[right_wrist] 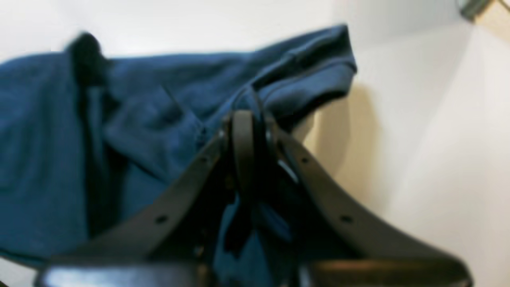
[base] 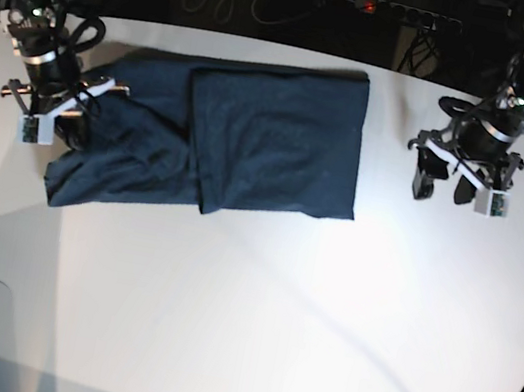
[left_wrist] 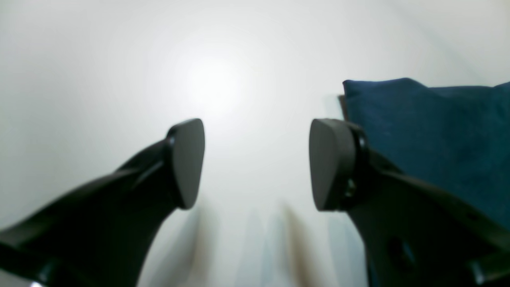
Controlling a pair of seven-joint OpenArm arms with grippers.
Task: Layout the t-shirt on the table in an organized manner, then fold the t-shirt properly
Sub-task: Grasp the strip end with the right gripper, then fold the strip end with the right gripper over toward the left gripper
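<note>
T-shirt (base: pixel 252 138) on table (base: pixel 253 306); R gripper (right_wrist: pixel 249 131) clamped on its edge, L gripper (left_wrist: pixel 257 163) wide, empty.

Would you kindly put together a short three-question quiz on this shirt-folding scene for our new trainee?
1. True or false: the right gripper is shut on the t-shirt.
2. Which gripper hangs open over bare table? A) left gripper B) right gripper
3. Fill in: in the base view, the shirt's smoother, folded part lies toward the ____ arm.

Key
1. True: its jaws pinch a fold of blue cloth.
2. A.
3. Left; the bunched end lies at the right gripper.
</note>
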